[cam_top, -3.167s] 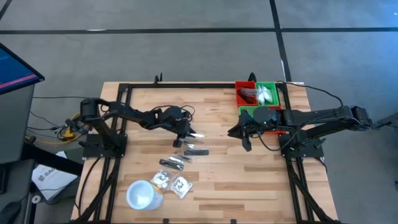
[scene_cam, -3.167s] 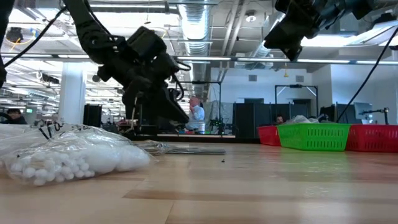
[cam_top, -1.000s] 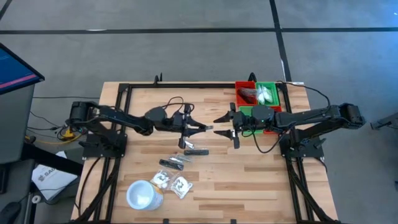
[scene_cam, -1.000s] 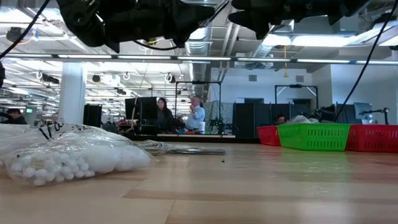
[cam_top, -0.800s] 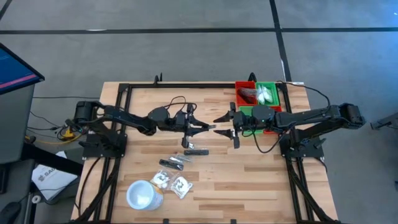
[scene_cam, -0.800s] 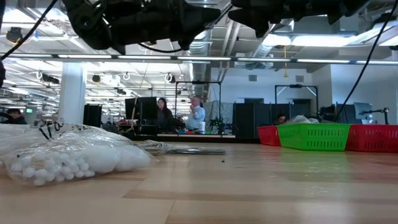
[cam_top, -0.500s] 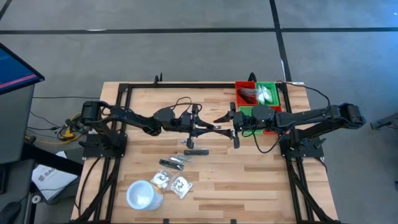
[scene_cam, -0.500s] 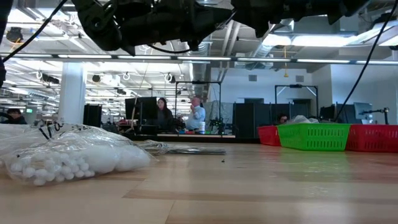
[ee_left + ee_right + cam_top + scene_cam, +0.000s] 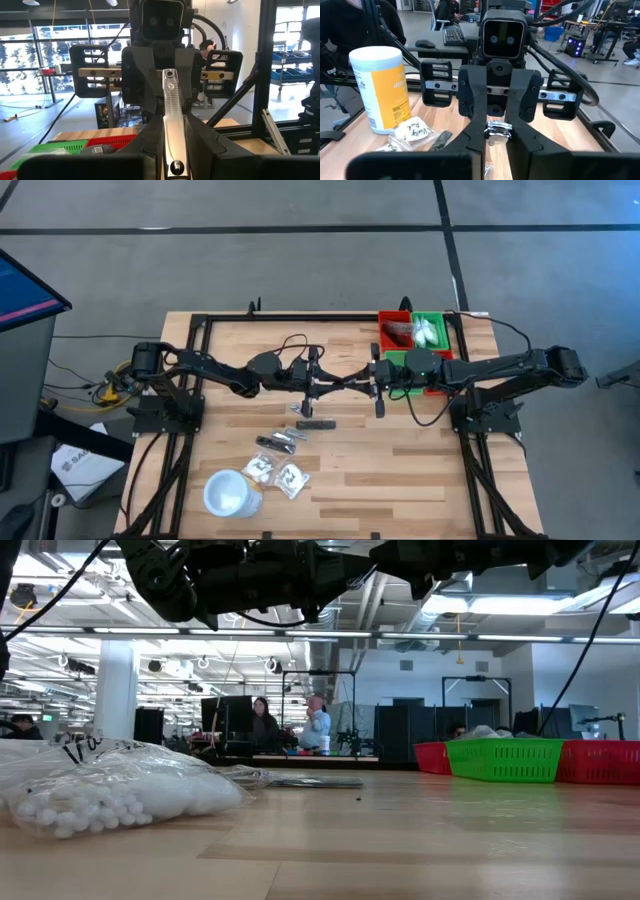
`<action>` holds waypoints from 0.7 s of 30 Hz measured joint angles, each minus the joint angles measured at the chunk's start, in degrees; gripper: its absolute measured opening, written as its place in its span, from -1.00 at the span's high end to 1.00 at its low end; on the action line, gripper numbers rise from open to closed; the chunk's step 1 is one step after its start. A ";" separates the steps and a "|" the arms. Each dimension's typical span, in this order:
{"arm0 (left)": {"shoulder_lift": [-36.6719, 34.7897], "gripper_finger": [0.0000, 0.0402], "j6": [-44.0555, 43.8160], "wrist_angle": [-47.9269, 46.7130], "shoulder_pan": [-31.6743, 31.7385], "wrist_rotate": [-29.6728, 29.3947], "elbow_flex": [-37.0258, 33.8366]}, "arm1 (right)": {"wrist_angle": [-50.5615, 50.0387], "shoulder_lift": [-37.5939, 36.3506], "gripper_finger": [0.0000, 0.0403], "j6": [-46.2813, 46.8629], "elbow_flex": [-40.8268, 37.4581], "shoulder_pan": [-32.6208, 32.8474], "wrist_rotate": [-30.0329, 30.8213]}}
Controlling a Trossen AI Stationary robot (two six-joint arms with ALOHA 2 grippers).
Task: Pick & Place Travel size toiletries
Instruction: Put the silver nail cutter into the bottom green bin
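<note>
High view shows both arms meeting in the air over the middle of the table. The left gripper (image 9: pixel 322 383) pinches one end of a thin silver toiletry (image 9: pixel 345 385). The right gripper (image 9: pixel 370 384) is squeezed onto the other end. The toiletry's long side runs straight from one gripper to the other. I think the left one lets go next. The bins (image 9: pixel 414 331) sit by the far right corner, nearer the right arm. More toiletries (image 9: pixel 288 438) lie near the front edge.
</note>
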 joint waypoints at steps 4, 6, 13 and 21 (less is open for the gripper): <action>0.00 0.73 0.15 -0.03 0.04 0.05 -0.01 | 0.00 0.00 0.82 0.02 0.00 -0.02 -0.30; 0.00 0.69 0.24 -0.03 0.02 0.25 0.00 | 0.02 0.02 0.82 0.04 0.00 0.00 -0.46; 0.00 0.59 0.63 -0.44 0.02 0.52 0.00 | -0.40 0.04 0.82 0.48 0.00 0.04 -1.07; 0.00 0.58 0.46 -3.19 0.32 -1.04 0.00 | -2.49 0.04 0.82 0.71 0.02 -0.06 -0.67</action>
